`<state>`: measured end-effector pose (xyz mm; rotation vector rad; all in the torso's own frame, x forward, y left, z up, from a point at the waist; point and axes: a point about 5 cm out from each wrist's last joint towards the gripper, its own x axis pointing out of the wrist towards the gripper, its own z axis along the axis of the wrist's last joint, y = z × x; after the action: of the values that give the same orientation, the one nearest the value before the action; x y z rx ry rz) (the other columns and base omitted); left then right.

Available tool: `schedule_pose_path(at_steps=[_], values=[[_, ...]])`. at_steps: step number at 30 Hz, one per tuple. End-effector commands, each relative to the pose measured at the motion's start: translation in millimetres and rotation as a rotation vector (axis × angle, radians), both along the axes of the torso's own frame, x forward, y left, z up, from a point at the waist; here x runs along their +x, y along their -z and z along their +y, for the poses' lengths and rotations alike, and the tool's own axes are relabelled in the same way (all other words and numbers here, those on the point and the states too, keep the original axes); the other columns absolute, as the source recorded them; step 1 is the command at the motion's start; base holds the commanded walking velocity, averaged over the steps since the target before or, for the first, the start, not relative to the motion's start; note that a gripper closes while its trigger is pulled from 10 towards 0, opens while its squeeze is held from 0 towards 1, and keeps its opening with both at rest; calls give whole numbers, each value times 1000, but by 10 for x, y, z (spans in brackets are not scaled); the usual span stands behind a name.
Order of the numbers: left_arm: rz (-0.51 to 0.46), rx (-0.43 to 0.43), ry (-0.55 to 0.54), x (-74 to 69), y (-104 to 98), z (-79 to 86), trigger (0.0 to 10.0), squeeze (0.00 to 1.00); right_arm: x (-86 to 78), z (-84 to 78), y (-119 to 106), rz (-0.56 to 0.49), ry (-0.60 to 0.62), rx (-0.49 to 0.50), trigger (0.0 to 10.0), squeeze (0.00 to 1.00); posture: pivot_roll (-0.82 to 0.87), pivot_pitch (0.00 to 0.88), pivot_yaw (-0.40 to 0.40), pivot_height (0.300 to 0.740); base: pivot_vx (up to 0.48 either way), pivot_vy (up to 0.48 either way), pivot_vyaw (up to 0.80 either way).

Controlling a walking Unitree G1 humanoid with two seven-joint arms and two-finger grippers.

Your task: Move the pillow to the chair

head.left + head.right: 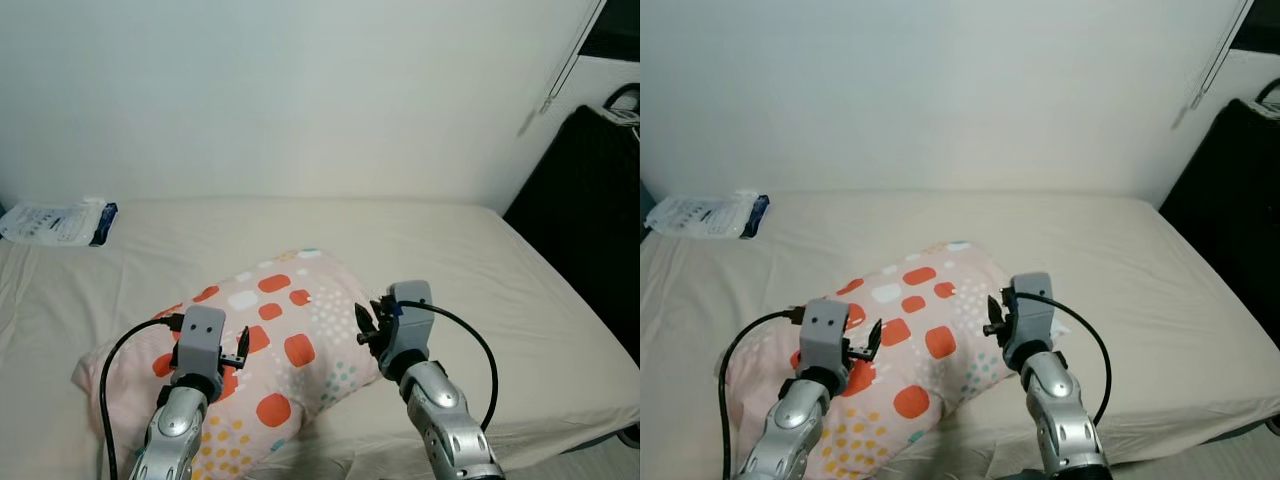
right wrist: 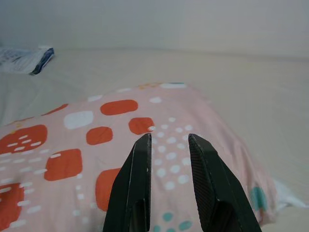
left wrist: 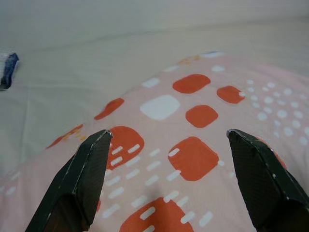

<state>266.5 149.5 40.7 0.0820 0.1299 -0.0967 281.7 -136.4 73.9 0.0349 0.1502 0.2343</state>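
The left gripper hangs over the pillow with its two black fingers spread wide, nothing between them; whether the tips touch the fabric is hard to tell. The right gripper is over the pillow's right end, fingers parted only by a narrow gap and holding nothing. The pillow lies on the bed near its front edge, plump and soft, its pale pink cover printed with rounded orange squares, a white square and small white and teal dots. The bed sheet is plain cream, lightly creased. A white and blue plastic packet lies at the far left by the wall
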Motion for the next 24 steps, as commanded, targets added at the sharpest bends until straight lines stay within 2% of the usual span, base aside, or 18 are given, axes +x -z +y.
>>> schedule_pose_path(at_steps=[1,2,3,7,8,10,11,12,14,15,16,17,20,24], values=[[-12,8,14,-20,-7,-43,10000,0,-17,-110,-24,-24,37,-22,10000,0,78,0,-98,740,0,0,0],[5,2,12,-127,40,-12,10000,0,-77,-203,6,-9,59,-25,10000,0,68,0,-94,740,0,0,0],[12,1,14,-161,55,-6,10000,0,-96,-226,15,-5,63,-29,10000,0,68,0,-94,740,0,0,0],[15,4,26,-189,70,-16,10000,0,-110,-237,19,-2,67,-30,10000,0,65,0,-91,740,0,0,0],[10,5,53,-156,62,-84,10000,0,-80,-206,-1,-10,63,-30,10000,0,64,0,-88,740,0,0,0],[10,5,53,-156,62,-84,10000,0,-80,-206,-1,-10,63,-30,10000,0,64,0,-88,740,0,0,0],[8,-7,84,-79,32,-174,10000,0,-8,-141,-42,-27,55,-30,10000,0,60,0,-85,740,0,0,0],[8,-7,84,-79,32,-174,10000,0,-8,-141,-42,-27,55,-30,10000,0,60,0,-85,740,0,0,0],[-15,-31,109,115,-76,-313,10000,0,203,22,-183,-82,34,-48,10000,0,48,0,-74,740,0,0,0],[-24,-42,104,188,-120,-346,10000,0,287,87,-255,-104,28,-48,10000,0,41,0,-71,740,0,0,0],[-24,-42,104,188,-120,-346,10000,0,287,87,-255,-104,28,-48,10000,0,41,0,-71,740,0,0,0],[-31,-45,93,276,-166,-377,10000,0,367,153,-324,-119,14,-35,10000,0,40,0,-71,740,0,0,0],[-35,-39,78,299,-189,-380,10000,0,349,158,-231,-73,0,-67,10000,0,47,0,-79,740,0,0,0],[-32,-45,55,280,-179,-341,10000,0,301,148,-151,-40,10,-31,10000,0,46,0,-77,740,0,0,0]])
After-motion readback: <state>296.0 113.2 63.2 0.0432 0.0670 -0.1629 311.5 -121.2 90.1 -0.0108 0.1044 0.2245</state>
